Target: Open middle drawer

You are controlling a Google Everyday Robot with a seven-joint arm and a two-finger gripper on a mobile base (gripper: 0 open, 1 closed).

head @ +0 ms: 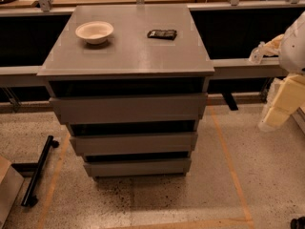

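Gripper (pixel 282 104) hangs up and right of the middle drawer (pixel 133 143), fully open; you should come level, then hook the top lip.

One bench (pixel 128 54) is recorded, with three drawers: top drawer (pixel 128 109), middle drawer (pixel 133 143), bottom drawer (pixel 137 167). On it, one bowl (pixel 94 32) and one dark packet (pixel 162 34) are counted. One black bar (pixel 39 170) is noted on the floor, and one pincer (pixel 281 101) at the right edge.

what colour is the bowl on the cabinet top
The bowl is off-white, seen in the camera view; the gripper hangs at far right.
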